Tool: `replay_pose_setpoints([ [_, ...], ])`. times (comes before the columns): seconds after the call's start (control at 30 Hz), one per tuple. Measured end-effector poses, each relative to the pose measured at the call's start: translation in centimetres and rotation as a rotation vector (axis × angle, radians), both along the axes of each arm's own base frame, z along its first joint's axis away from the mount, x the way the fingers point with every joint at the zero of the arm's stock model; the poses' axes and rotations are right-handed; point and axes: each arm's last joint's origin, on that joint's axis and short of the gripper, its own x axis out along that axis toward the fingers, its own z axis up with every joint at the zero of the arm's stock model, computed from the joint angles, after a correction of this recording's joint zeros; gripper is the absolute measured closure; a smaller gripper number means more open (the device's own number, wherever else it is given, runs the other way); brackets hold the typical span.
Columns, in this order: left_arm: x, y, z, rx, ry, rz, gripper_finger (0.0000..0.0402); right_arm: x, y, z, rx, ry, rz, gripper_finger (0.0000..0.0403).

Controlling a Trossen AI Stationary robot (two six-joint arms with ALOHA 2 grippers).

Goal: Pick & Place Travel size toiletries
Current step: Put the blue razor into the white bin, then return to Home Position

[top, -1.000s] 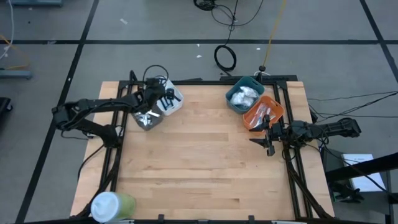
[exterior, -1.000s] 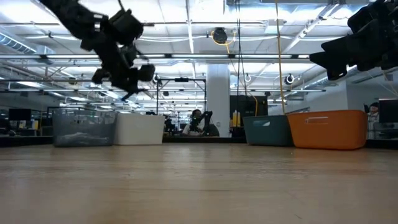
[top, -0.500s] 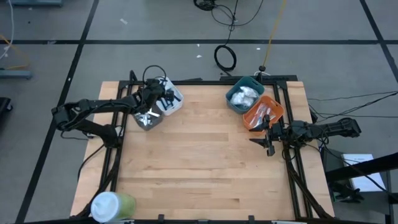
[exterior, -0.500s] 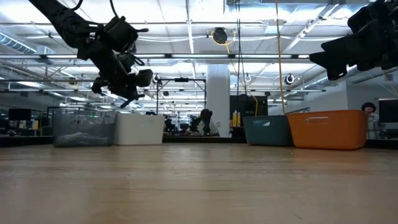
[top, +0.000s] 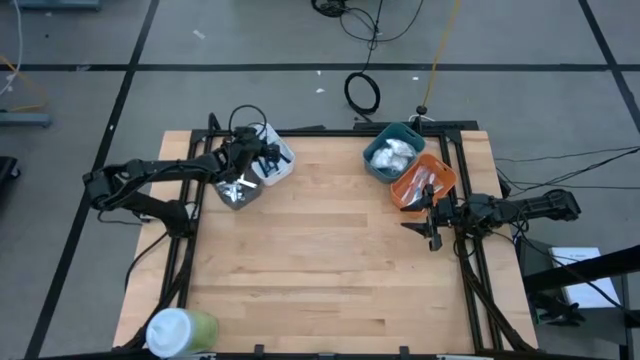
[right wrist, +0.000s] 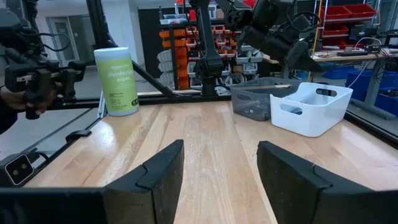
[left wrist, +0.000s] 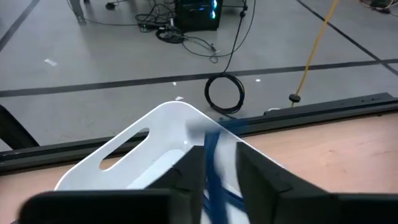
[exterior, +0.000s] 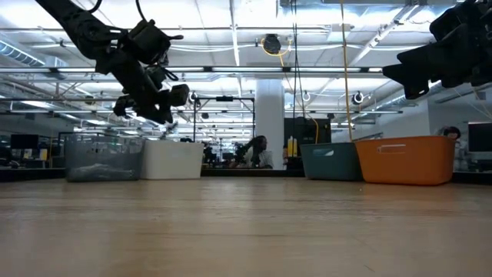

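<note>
From above, the left gripper (top: 262,160) hangs over the white bin (top: 272,160) at the back left of the wooden table (top: 320,270). A clear bin (top: 236,192) sits just beside the white one. The right gripper (top: 432,232) waits near the right edge, close to the orange bin (top: 425,182) and the teal bin (top: 393,152). A green cup with a white lid (top: 180,330) stands at the front left corner.

From table height, the left gripper (exterior: 157,115) floats in the air above the white bin (exterior: 173,160).

In the left wrist view, a dark blue stick (left wrist: 212,168) is between the two dark fingers (left wrist: 258,177), right over the white bin (left wrist: 140,155). It is no longer held: the fingers are opening, and the stick is blurry as it drops into the bin.

In the right wrist view, the right fingers (right wrist: 292,174) are spread wide with nothing between them.
</note>
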Motion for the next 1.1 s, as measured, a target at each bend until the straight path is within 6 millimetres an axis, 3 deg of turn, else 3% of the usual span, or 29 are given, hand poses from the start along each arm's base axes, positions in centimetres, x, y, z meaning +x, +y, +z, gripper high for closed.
replay_pose_setpoints([
  [0.3,0.1,-0.1,0.0,0.001,0.007,-0.013,0.0180,0.0,0.0,0.0,0.000,0.000,0.000,0.0211],
  [0.43,0.6,-1.0,0.8,-0.029,-0.020,-0.192,0.0142,0.0,0.0,0.0,0.000,0.000,0.000,0.0211],
  [0.7,-0.1,-3.6,5.9,-0.031,-0.245,-0.647,0.0117,0.0,0.0,0.0,0.000,0.000,0.000,0.0211],
  [0.9,-2.7,-5.7,9.6,0.043,-0.396,-0.896,0.0117,0.0,0.0,0.0,0.000,0.000,0.000,0.0211],
  [1.1,-5.9,-7.6,11.4,0.151,-0.368,-1.021,0.0116,0.0,0.0,0.0,0.000,0.000,0.000,0.0211],
])
